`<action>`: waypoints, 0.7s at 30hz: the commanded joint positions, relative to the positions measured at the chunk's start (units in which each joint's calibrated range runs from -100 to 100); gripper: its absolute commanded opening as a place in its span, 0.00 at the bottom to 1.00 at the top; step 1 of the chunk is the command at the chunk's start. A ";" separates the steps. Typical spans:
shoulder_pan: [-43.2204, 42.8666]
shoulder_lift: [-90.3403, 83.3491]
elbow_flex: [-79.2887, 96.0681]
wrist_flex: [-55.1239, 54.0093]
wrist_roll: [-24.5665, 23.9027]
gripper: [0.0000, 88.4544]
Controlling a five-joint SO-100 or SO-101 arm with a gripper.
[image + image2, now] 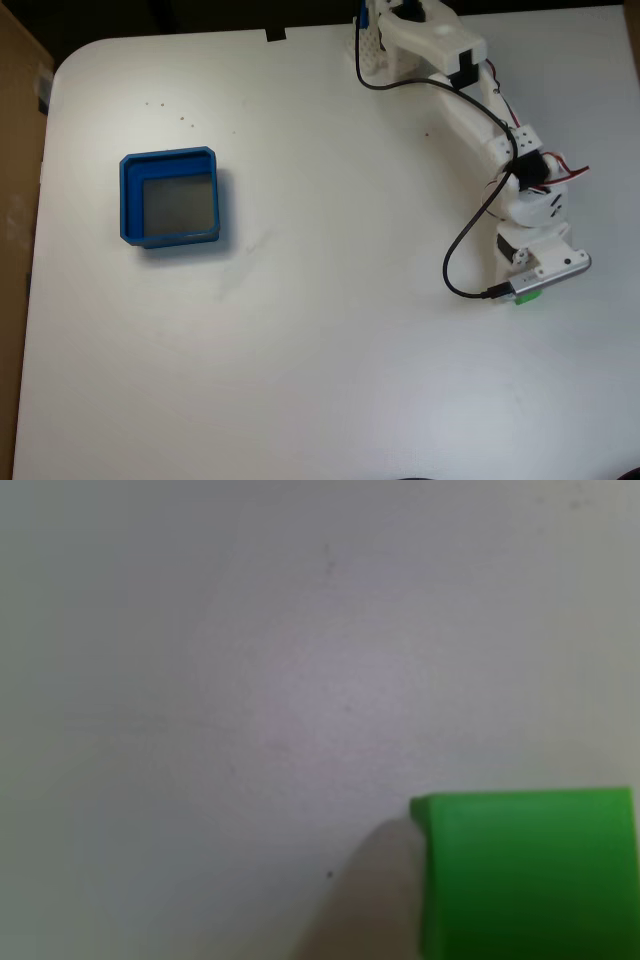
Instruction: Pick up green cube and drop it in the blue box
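In the fixed view, my gripper (530, 290) sits low at the table's (320, 380) right side, directly over the green cube (528, 297), which peeks out beneath it. Jaw opening: cannot tell. In the other view, the cube (525, 875) fills the near right corner. The blue box (170, 198) sits well apart, far left.
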 commanded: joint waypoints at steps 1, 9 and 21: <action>0.16 -0.93 -3.51 -0.01 -0.20 0.30; 0.01 -0.93 -3.24 -0.01 -0.34 0.30; 0.01 -1.01 -3.15 -0.01 0.05 0.30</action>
